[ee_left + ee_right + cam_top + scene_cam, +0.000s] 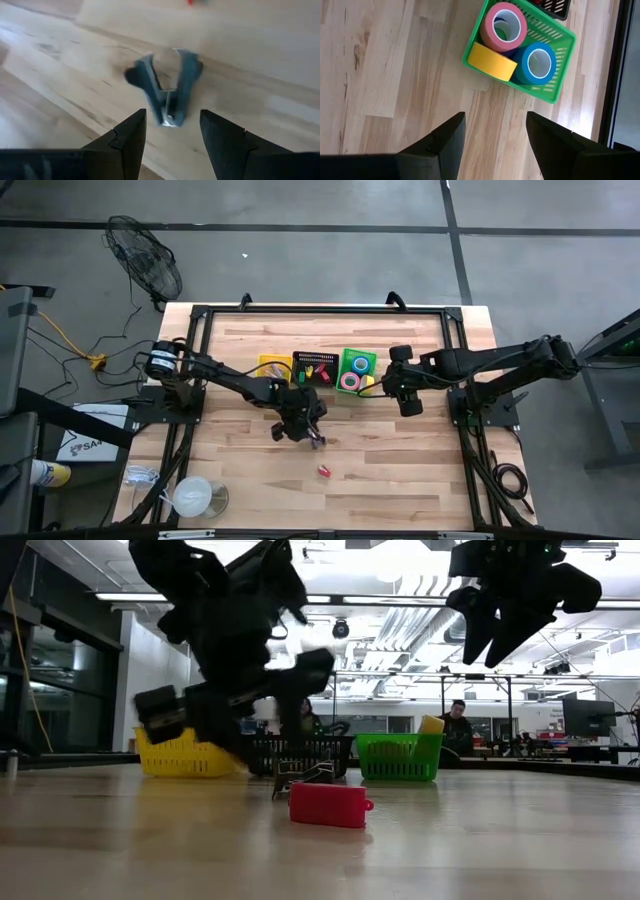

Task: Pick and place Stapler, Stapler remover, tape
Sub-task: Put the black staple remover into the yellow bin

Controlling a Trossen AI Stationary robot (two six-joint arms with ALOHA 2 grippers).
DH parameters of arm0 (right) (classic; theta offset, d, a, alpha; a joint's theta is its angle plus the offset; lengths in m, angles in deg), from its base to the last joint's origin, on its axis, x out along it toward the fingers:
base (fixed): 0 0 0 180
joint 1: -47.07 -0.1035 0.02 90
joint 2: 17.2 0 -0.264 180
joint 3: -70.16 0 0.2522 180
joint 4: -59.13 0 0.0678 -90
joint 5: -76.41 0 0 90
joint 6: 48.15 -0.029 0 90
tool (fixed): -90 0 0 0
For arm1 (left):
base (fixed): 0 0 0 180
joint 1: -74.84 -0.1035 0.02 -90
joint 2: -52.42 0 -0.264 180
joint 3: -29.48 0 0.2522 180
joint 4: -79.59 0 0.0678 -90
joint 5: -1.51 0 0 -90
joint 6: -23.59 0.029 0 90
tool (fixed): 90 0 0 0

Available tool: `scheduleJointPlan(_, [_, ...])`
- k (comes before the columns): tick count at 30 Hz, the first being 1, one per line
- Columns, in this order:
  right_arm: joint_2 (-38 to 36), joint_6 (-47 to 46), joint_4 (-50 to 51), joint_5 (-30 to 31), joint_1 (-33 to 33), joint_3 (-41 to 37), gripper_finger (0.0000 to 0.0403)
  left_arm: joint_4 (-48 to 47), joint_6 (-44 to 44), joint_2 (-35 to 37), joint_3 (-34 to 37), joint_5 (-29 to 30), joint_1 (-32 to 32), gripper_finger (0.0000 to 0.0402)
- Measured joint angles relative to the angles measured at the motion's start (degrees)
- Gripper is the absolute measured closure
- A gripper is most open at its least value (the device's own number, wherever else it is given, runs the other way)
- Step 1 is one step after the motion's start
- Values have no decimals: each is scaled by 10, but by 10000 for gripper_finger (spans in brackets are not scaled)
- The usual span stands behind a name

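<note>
A dark blue-grey staple remover (167, 87) lies on the wooden table, its jaws spread away from my left gripper (172, 117). That gripper is open, a finger on either side of the remover's hinge end, and I see no touch. In the high view my left gripper (310, 432) hangs over the remover (317, 441) at mid-table. A small red stapler (324, 471) lies nearer the near edge, also seen in the low view (330, 805). My right gripper (495, 125) is open above the table beside the green bin (555, 55), which holds pink (505, 25), blue (537, 62) and yellow (492, 61) tape; the yellow roll leans over the bin's rim.
Yellow (272, 367), black (313, 368) and green (357, 370) bins stand in a row toward the far edge. A clear container with a round white top (192, 497) sits at the near left corner. A black frame (320, 310) borders the table. People sit in the room behind (458, 725).
</note>
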Motion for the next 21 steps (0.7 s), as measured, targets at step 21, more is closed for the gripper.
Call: scheduleJointPlan(21, [0, -102, -47, -62, 0, 0, 203, 35, 8, -18, -22, -19, 0, 220])
